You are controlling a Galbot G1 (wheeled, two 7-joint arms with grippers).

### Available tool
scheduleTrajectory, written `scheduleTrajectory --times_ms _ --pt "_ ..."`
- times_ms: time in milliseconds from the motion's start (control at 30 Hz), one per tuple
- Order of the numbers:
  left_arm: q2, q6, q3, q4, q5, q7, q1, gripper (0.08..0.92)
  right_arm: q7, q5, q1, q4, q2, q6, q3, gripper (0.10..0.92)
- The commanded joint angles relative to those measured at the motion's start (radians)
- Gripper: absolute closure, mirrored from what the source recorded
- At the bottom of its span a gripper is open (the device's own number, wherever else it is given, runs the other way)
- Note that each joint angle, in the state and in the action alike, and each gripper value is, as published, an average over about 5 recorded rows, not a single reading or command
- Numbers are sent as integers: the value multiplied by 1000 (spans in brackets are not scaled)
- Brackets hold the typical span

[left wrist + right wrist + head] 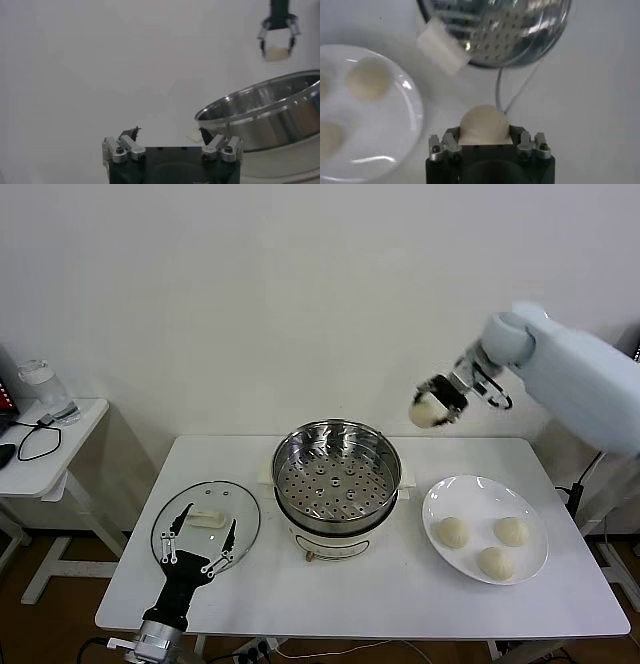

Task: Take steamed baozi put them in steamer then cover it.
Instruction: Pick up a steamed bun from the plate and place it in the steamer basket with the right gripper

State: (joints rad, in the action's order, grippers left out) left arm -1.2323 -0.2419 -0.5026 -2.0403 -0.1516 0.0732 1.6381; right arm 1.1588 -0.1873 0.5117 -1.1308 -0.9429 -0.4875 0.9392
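My right gripper (pixel 432 410) is shut on one cream-white baozi (pixel 427 413) and holds it in the air behind and to the right of the steamer (pixel 336 474); the bun shows between its jaws in the right wrist view (pixel 484 125). Three more baozi (pixel 453 532) (pixel 511 531) (pixel 495 562) lie on the white plate (pixel 534 569) at the right. The steel steamer basket is empty on its cream pot base. The glass cover (pixel 206 519) with its white handle lies flat on the table at the left. My left gripper (pixel 200 534) is open well above the table at the left.
A small white side table (pixel 50 446) with a jug and cables stands at the far left. A power cord (pixel 517 90) runs from the pot across the table. The white wall is close behind the table.
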Motion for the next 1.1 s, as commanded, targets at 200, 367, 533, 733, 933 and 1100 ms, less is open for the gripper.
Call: scheduleTrajectory --times_ms 200,367,533,733,933,1100 --pt "-4 -2 -3 -5 0 -3 -4 177 -49 -192 -32 -4 -231 -234 78 346" --pt "-7 -6 -7 -1 0 -2 -5 177 -57 -268 -102 59 -297 -270 45 329" --pt "-8 -5 -15 -6 0 0 -2 177 -70 -336 -158 122 -342 -294 8 321" --pt "-8 -8 -25 -6 0 0 1 177 -77 -373 -195 166 -362 -296 -13 321" --pt "-12 -12 -22 -6 0 0 5 177 -78 -388 -220 195 -373 -285 -21 313" --pt "-12 -15 -24 -4 0 0 7 177 -76 -399 -234 212 -379 -281 -26 305"
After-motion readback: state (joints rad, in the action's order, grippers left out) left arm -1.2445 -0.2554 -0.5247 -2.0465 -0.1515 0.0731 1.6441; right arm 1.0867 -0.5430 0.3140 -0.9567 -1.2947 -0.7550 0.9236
